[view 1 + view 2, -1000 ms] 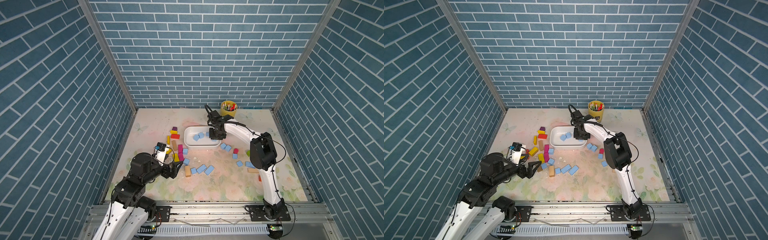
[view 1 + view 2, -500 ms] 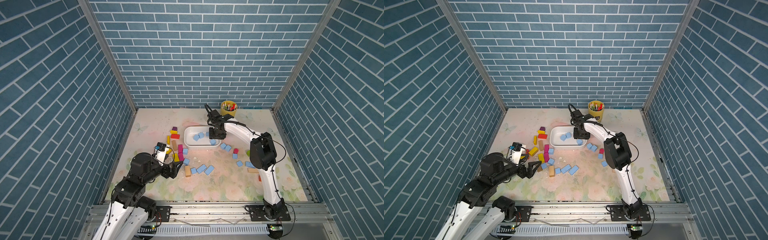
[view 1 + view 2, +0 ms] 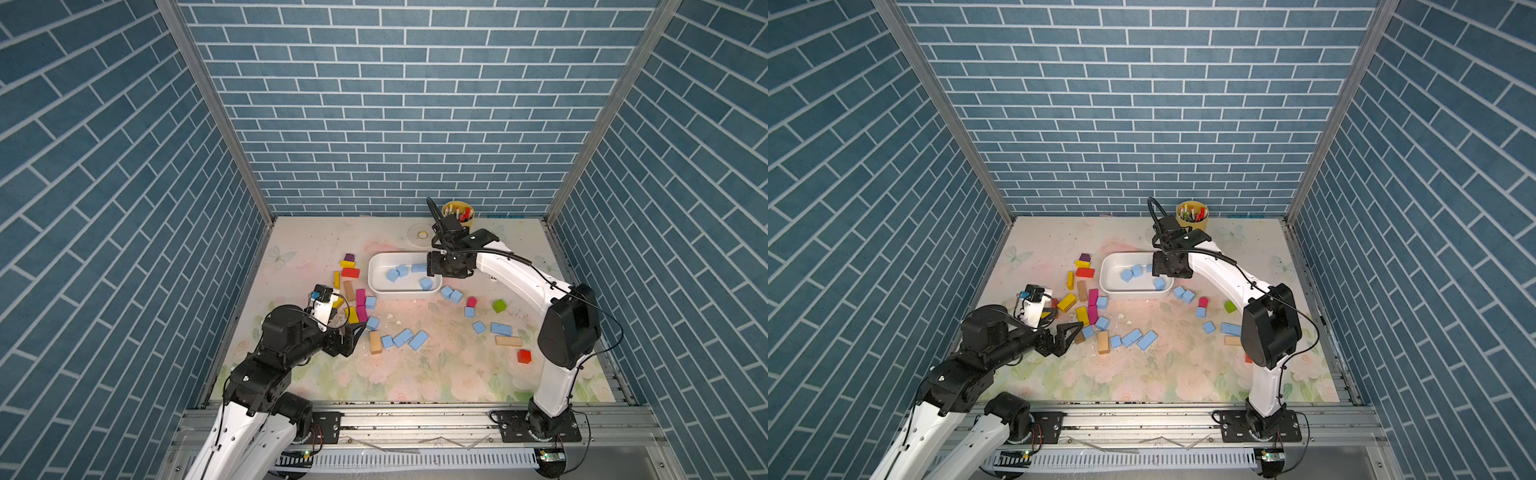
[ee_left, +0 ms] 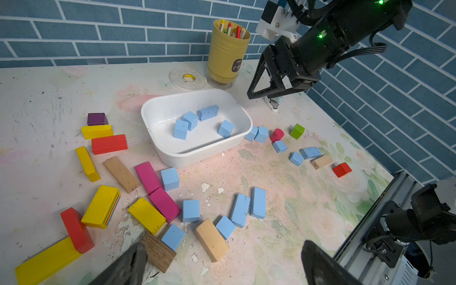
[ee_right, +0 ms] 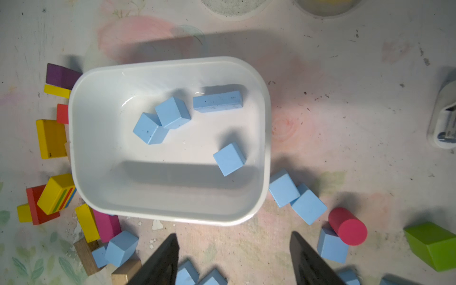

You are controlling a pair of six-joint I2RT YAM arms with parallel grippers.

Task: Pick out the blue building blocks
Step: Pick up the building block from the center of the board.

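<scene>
Right pincer (image 5: 233, 235): jaws apart, empty, above the near wall of the white tub (image 5: 74, 148), probably its drop point.
Tub contents: four blue building blocks (image 5: 229, 159).
Left pincer (image 4: 223, 246): wide, empty, high over the loose blocks on the worktop (image 4: 283, 172), seemingly lined up for a pick.
Other blue pieces: scattered on both sides of the tub.
Obstructions: dark wooden block (image 4: 158, 251) and tan brick (image 4: 212, 240) beside the nearest blue cubes; red cylinder (image 5: 348, 228) against another.
Pen cup (image 4: 228, 56), tape roll (image 4: 188, 78): behind the tub.
</scene>
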